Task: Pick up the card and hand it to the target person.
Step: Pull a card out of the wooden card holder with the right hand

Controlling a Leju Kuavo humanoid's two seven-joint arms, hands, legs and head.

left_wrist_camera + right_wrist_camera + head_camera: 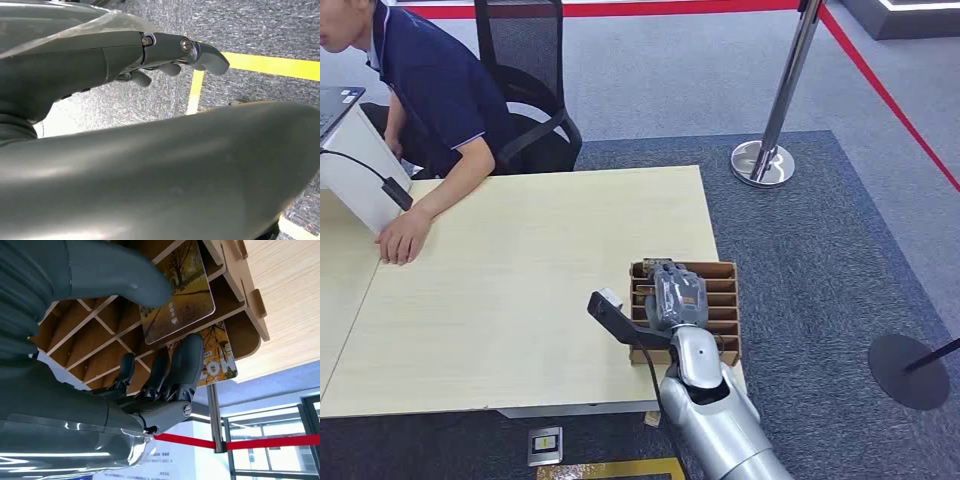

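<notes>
A wooden slotted rack (725, 312) sits at the right front corner of the table. My right hand (678, 294) is lowered over it, palm down. In the right wrist view, a card with an autumn-tree picture (183, 287) stands in a slot of the rack (241, 295). The thumb (151, 287) touches the card's face, and the dark fingers (185, 365) sit on its other side with a small gap. A second, similar card (220, 357) stands behind them. My left hand (177, 55) hangs over the carpet and holds nothing.
A person in a dark shirt (441, 90) leans over the table's far left, one hand (399, 238) flat on the light wooden table (516, 280). A white box (354, 170), an office chair (535, 120), and a stanchion (767, 155) with red tape stand beyond.
</notes>
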